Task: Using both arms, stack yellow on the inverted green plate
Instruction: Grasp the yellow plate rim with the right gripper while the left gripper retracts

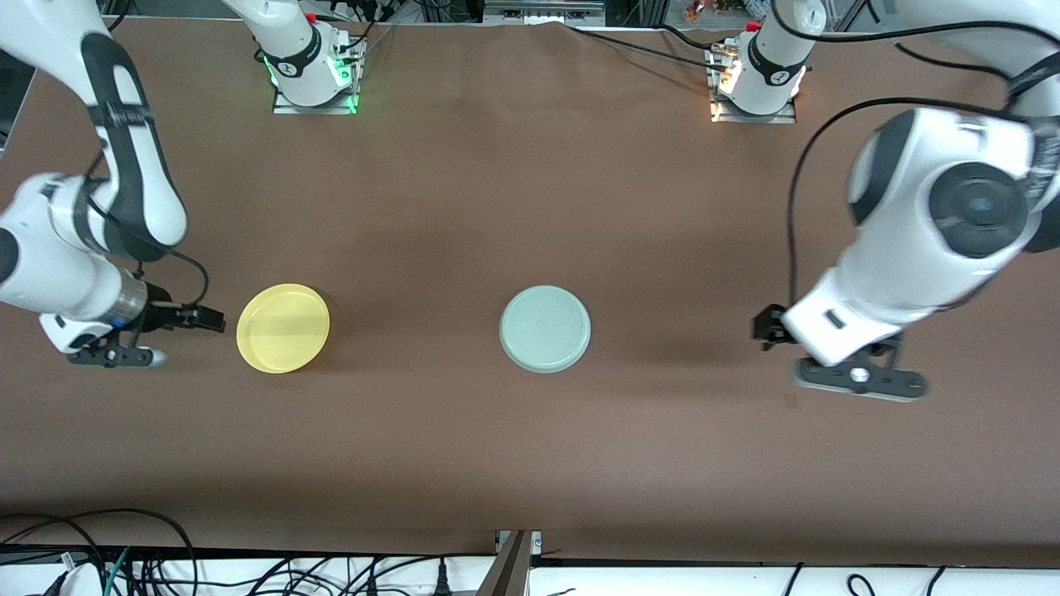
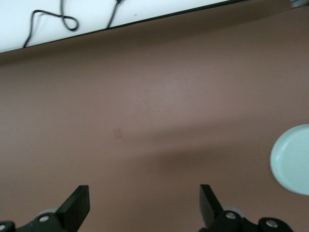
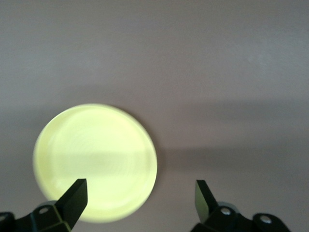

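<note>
The yellow plate lies rim up on the brown table toward the right arm's end. The pale green plate lies mid-table and looks bottom-up. The two plates are well apart. My right gripper is open and empty, well above the table beside the yellow plate on the side away from the green plate. In the right wrist view the yellow plate lies ahead of the open right gripper. My left gripper is open and empty, toward the left arm's end, apart from the green plate. The left wrist view shows the open gripper over bare table.
The two arm bases stand along the table's edge farthest from the front camera. Cables and a metal bracket lie past the table's nearest edge. The left arm's big elbow hangs over its end of the table.
</note>
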Controlling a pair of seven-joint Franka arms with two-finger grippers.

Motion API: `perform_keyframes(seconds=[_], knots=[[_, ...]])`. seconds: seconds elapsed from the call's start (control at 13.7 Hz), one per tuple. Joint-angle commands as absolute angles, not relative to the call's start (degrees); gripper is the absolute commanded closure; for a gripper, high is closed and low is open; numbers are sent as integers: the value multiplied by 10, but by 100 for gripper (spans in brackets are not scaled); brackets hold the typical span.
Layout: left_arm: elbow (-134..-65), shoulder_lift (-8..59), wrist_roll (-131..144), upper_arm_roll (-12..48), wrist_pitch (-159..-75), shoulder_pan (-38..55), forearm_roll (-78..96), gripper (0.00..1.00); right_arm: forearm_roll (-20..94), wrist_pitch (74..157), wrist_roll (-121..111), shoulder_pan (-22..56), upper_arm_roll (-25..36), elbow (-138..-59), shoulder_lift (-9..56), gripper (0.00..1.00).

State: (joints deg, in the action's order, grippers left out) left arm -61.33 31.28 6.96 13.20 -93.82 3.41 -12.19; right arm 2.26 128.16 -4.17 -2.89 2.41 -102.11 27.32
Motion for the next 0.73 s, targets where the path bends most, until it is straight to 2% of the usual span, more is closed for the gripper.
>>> perform_keyframes(seconds=[0.0, 0.22, 0.29, 0.37, 0.44, 0.66], knots=[[-695, 247, 40, 104, -947, -4, -57, 0, 19, 1335, -35, -42, 20, -1036, 315, 28], [-744, 207, -10, 48, -947, -11, -9, 0, 26, 1347, -45, -49, 18, -1042, 354, 43], [-757, 194, -18, 37, -947, -14, -7, 0, 26, 1351, -45, -49, 18, -1042, 356, 59], [-770, 183, -25, 32, -947, -21, -7, 0, 27, 1345, -43, -47, 17, -1042, 354, 86], [-786, 171, -28, 31, -946, -29, -4, 0, 26, 1343, -44, -47, 16, -1040, 352, 100], [-830, 137, -29, 20, -946, -37, -4, 0, 26, 1321, -45, -47, 11, -1036, 347, 100]])
